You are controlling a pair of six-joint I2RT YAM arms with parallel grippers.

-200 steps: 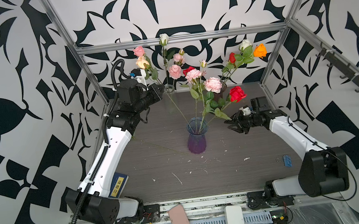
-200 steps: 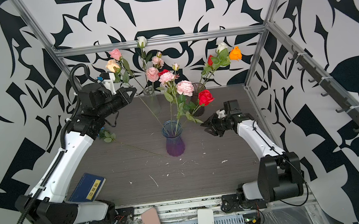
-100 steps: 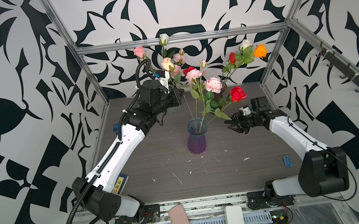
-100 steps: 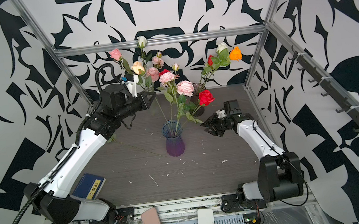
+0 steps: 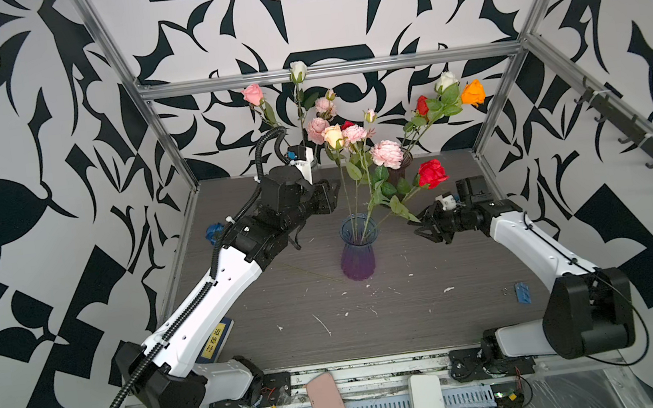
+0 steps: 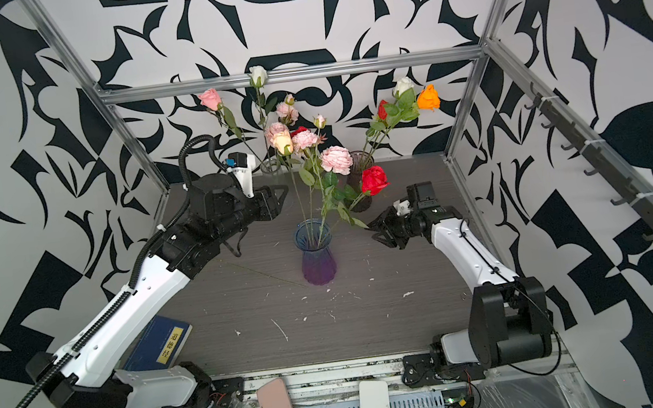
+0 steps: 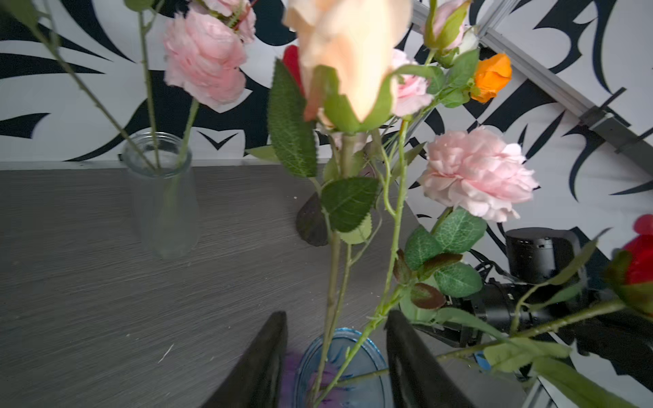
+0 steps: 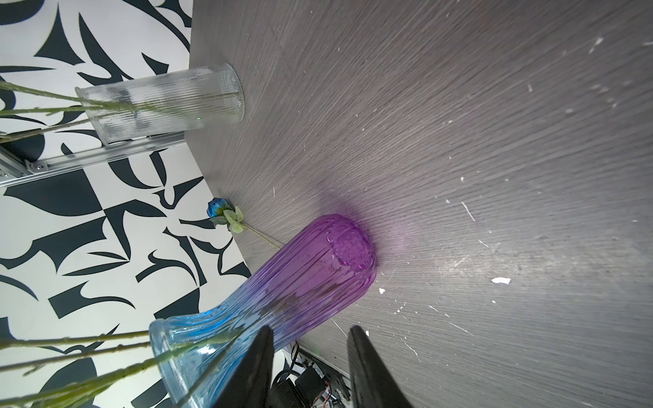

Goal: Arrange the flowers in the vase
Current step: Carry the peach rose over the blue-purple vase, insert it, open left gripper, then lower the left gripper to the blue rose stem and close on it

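Now: peach rose (image 5: 334, 136) stands in the vase (image 5: 358, 260), mid-table (image 5: 412, 308). Cut end is down in the blue mouth and the bloom is up. Long axis is close to upright. It shares the vase with pink ruffled blooms (image 5: 387, 154) and a red rose (image 5: 432, 173), which leans out toward the right arm.

Left gripper (image 5: 326, 196) reaches in level from the left, above the vase rim. Jaws are parted. In the left wrist view the peach stem runs up between the two fingers (image 7: 268, 353) with a gap on either side. It grasps nothing.

Right gripper (image 5: 422, 229) is also parted and empty, at the tip of a leaf on the red rose's stem. Whether it touches the leaf, I cannot tell.

Judgement: the next move turns on that stem standing inside the left jaws. Backing straight out along the gripper's own line should clear it. A sideways swing would likely tip the rose.

One blue flower (image 5: 213, 232) is left lying flat at the table's left edge, behind the left forearm. Bloom is toward the left wall, and the long stem points at the vase foot. The left arm is nearer.

At the back wall, a clear jar (image 6: 270, 165) and a dark vase (image 6: 358, 163) hold more flowers.
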